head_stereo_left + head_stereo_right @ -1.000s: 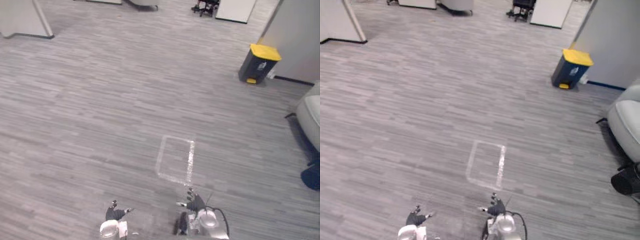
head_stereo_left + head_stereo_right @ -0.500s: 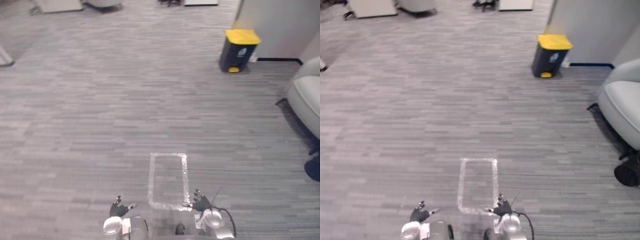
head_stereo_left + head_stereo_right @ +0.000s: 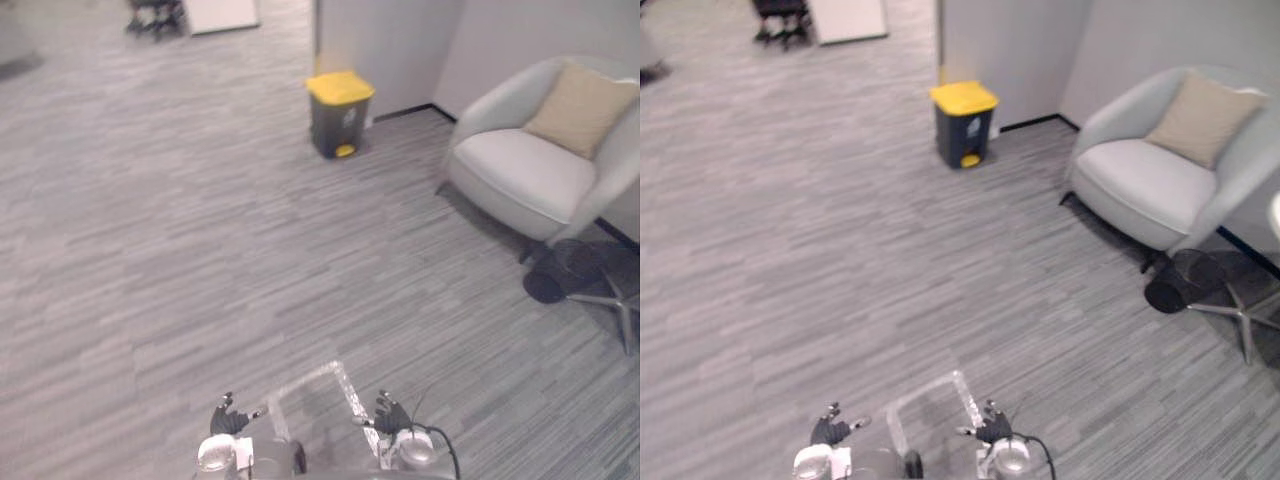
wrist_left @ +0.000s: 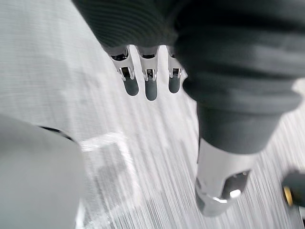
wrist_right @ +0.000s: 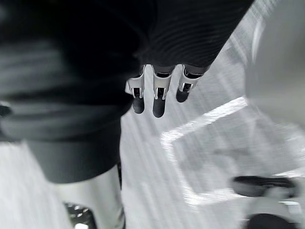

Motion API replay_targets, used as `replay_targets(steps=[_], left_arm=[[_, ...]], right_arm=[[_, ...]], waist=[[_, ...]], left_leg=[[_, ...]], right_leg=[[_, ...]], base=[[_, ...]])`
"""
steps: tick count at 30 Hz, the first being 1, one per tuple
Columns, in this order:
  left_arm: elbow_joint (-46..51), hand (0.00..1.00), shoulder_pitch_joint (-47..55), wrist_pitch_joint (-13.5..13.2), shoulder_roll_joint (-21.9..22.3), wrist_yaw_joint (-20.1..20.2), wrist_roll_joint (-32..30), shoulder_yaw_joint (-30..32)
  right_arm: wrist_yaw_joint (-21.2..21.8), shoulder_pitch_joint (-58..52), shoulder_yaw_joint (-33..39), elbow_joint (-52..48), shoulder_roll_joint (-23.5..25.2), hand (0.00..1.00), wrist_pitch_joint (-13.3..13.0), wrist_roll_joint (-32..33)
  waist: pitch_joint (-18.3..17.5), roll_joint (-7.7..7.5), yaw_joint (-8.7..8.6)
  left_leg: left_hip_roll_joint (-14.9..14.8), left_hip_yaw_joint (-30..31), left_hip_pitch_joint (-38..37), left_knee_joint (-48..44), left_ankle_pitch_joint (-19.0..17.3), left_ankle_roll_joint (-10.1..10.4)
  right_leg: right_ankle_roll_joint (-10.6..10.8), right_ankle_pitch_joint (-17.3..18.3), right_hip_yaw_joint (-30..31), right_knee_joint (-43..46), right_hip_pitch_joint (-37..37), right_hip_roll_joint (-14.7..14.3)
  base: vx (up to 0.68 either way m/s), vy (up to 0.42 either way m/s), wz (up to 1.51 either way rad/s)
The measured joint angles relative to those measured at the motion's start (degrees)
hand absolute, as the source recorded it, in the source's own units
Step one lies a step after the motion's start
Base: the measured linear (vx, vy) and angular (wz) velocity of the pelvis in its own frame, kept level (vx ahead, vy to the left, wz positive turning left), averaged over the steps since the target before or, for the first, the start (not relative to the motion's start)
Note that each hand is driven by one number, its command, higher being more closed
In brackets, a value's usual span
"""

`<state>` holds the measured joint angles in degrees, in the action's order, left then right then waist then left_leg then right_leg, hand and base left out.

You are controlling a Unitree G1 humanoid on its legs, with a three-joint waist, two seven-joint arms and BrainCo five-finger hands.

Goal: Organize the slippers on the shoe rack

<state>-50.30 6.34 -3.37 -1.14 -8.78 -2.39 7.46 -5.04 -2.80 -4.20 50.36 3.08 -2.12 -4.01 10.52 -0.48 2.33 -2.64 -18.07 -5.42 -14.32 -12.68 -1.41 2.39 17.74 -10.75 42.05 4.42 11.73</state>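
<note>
Open grey floor (image 3: 200, 250), armchair (image 3: 530, 170) at right

Office, open floor with a lounge corner.
We note wide grey plank flooring (image 3: 180, 250), a plain partition wall (image 3: 390, 40), a dark bin (image 3: 338, 112) with a yellow lid at its foot, a pale armchair (image 3: 520, 170) with a tan cushion (image 3: 578, 108), a wheeled chair base (image 3: 780, 18) far off, and a taped rectangle (image 3: 315, 395) marked on the floor.

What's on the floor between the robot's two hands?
In the left eye view, a rectangle of pale tape marks the grey floor between the left hand and the right hand, both open.
</note>
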Motion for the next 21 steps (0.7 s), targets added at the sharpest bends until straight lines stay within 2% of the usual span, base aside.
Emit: replay_targets(steps=[2,3,4,5,7,8,9,11,12,13,14,15,16,17,18,19,21], left_arm=[[-1.1,0.0,-0.1,-0.02,-1.19,0.14,-0.05,-2.29],[-1.51,0.0,-0.32,-0.03,-1.78,0.18,-0.09,-3.15],[-1.63,0.0,-0.59,0.02,-1.96,0.19,-0.01,-3.16],[-3.07,0.0,-1.46,0.19,-1.78,0.2,-0.06,-3.46],[-3.99,0.0,-1.62,0.3,-0.28,0.4,-0.43,-4.73],[-4.13,0.0,-1.61,0.32,0.07,0.5,-0.89,-4.84],[-4.09,0.0,-1.7,0.31,0.12,0.95,-1.2,-4.73],[-3.01,0.0,-1.49,0.3,0.04,1.36,-1.78,-3.85],[-1.47,0.0,-1.24,0.36,0.27,1.42,-2.17,-2.97],[-0.59,0.0,-0.8,0.31,0.52,1.39,-2.14,-2.09],[-0.07,0.0,-0.46,0.34,0.69,1.31,-2.15,-1.68],[0.21,0.0,-0.42,0.36,0.73,1.33,-2.15,-1.6],[0.57,0.0,-0.43,0.34,0.8,1.25,-2.16,-1.64],[0.66,0.0,-0.42,0.35,0.81,1.24,-2.18,-1.64],[1.16,0.0,-0.35,0.34,0.88,1.17,-2.14,-1.63],[1.37,0.0,-0.41,0.29,1.02,1.13,-2.13,-1.62],[1.61,0.0,-0.38,0.26,1.17,1.13,-2.13,-1.61]], right_arm=[[0.03,0.88,-0.39,1.27,-0.22,0.0,-0.2,-0.49],[0.04,1.74,-0.36,2.33,-0.73,0.0,-0.22,-0.52],[0.04,1.97,-0.37,2.6,-0.92,0.0,-0.17,-0.54],[0.14,2.29,-0.31,3.1,-1.88,0.0,-0.29,-0.57],[0.12,2.34,0.11,3.13,-3.69,0.0,-0.69,-0.54],[0.11,2.32,1.34,3.26,-3.84,0.0,-0.76,-0.51],[-0.02,2.41,3.18,3.38,-3.71,0.0,-0.81,-0.48],[-0.1,2.24,3.97,3.27,-3.38,0.0,-0.76,-0.46],[-0.14,1.56,3.75,2.16,-3.21,0.0,-0.74,-0.43],[-0.37,1.34,3.61,2.05,-3.21,0.0,-0.66,-0.38],[-0.61,1.16,3.4,1.97,-3.22,0.0,-0.5,-0.34],[-0.62,1.11,3.44,1.9,-3.23,0.0,-0.48,-0.33],[-0.89,1.12,3.54,1.98,-3.2,0.0,-0.12,-0.01],[-0.95,1.2,3.53,1.9,-3.17,0.0,-0.13,0.07],[-1.06,1.45,3.51,1.76,-3.14,0.0,-0.11,0.14],[-1.12,1.33,3.51,1.83,-3.13,0.0,-0.08,0.14],[-1.13,1.27,3.49,1.95,-3.05,0.0,-0.02,0.14]], waist=[[-0.19,-0.16,-0.29],[-0.07,-0.33,-0.38],[0.04,-0.67,-0.36],[-0.25,-0.67,-0.58],[-0.5,2.14,-1.13],[-0.53,2.49,-1.49],[-0.39,3.35,-1.77],[-0.11,2.77,-1.62],[-0.07,2.96,-1.62],[-0.11,2.98,-1.42],[0.09,2.34,-0.84],[0.08,2.36,-0.55],[0.12,2.21,0.0],[0.14,2.09,0.0],[0.27,1.87,0.19],[0.28,1.79,0.75],[0.26,1.77,1.1]], left_leg=[[-1.37,-1.98,-1.91,1.43,0.03,0.08],[-1.35,-2.97,-2.41,1.98,-0.05,0.66],[-0.72,-3.06,-2.68,2.01,-0.14,0.97],[0.24,-1.43,-3.1,2.28,-0.55,1.8],[-1.28,1.66,-3.78,2.99,-0.42,2.29],[-2.13,1.69,-3.61,2.19,-0.66,2.71],[-3.88,1.83,-2.22,-3.47,-1.74,4.46],[-5.36,2.69,0.4,-11.43,-1.74,4.58],[-7.56,4.16,4.04,-22.26,-0.45,4.44],[-9.02,5.04,6.98,-30.32,3.28,3.48],[-9.38,5.67,9.19,-34.73,5.21,2.63],[-9.27,6.01,9.47,-35.51,4.39,2.73],[-7.36,8.38,10.25,-33.09,-0.89,3.49],[-6.62,9.09,10.42,-31.34,-1.88,3.68],[-3.95,13.14,10.66,-25.1,-4.02,3.95],[-1.27,18.46,10.65,-19.51,-4.52,4.75],[1.06,24.35,10.5,-14.66,-4.38,4.99]], right_leg=[[-0.69,-2.01,-6.95,-10.69,1.73,-1.62],[-1.8,-6.6,-10.75,-17.53,2.77,-2.02],[-2.6,-9.84,-11.71,-20.18,2.91,-2.17],[-5.02,-12.61,-11.82,-21.83,3.22,-2.57],[-4.99,-12.96,-10.96,-25.97,1.34,-5.17],[-4.98,-13.02,-10.8,-27.84,0.52,-6.25],[-4.8,-12.31,-10.65,-30.32,-1.2,-7.82],[-5.06,-11.99,-10.26,-31.33,-2.65,-8.46],[-5.69,-11.17,-9.05,-31.26,-3.86,-9.82],[-6.29,-10.67,-6.86,-31.34,-4.84,-11.0],[-6.52,-10.34,-4.26,-31.27,-5.52,-11.44],[-6.54,-10.26,-3.56,-31.24,-5.59,-11.59],[-6.63,-10.05,0.67,-31.17,-5.7,-11.7],[-6.58,-10.03,1.91,-31.17,-5.68,-11.7],[-6.33,-9.89,5.15,-30.77,-5.66,-11.6],[-5.83,-9.48,8.11,-29.9,-5.63,-11.52],[-5.27,-8.58,10.36,-28.86,-5.56,-11.22]], base=[[0.22,-0.008,-0.4],[0.2,-0.028,-0.39],[0.3,-0.084,-0.52],[0.21,-0.101,-0.46],[0.2,-0.136,-0.4],[0.19,-0.137,-0.19],[0.14,-0.094,-0.11],[0.07,-0.084,-0.25],[0.17,-0.119,-0.69],[0.2,-0.098,-0.97],[0.2,-0.043,-0.86],[0.23,0.022,-1.31],[0.23,0.031,-1.12],[0.25,0.059,-1.52],[0.18,0.09,-1.19],[0.18,0.122,-1.22],[0.16,0.174,-1.01]])
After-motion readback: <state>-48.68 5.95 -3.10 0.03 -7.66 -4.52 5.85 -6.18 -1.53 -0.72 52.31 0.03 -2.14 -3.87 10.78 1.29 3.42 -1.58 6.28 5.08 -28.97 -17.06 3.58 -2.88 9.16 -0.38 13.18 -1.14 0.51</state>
